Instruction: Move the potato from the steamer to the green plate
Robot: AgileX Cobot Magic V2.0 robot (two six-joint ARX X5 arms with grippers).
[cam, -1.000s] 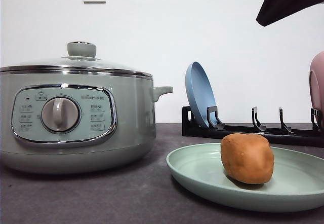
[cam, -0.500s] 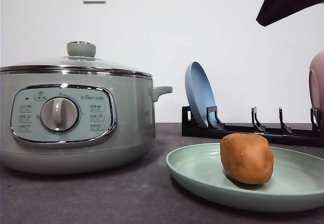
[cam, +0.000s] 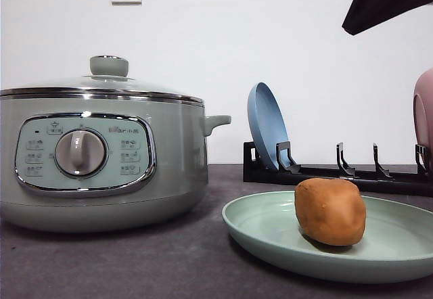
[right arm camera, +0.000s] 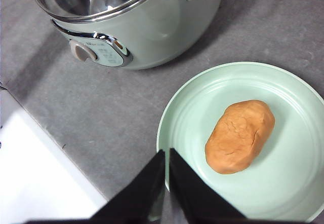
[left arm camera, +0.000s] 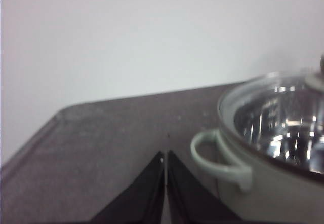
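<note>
The orange-brown potato [cam: 330,211] [right arm camera: 240,136] lies on the green plate [cam: 270,228] [right arm camera: 192,107], free of any gripper. To the plate's left stands the sage-green steamer [cam: 101,157] [right arm camera: 152,26] [left arm camera: 268,148] with its glass lid on. My right gripper [right arm camera: 166,155] is shut and empty, held high above the plate's near rim. Beside the steamer's side handle [left arm camera: 217,155], above the dark table, my left gripper [left arm camera: 165,157] is shut with nothing in it.
A black dish rack [cam: 338,170] behind the green plate holds a blue plate [cam: 267,126] upright and a pink plate [cam: 424,113] at the far right. A dark arm part [cam: 385,1] hangs at the upper right. The table edge [right arm camera: 45,133] runs near the steamer.
</note>
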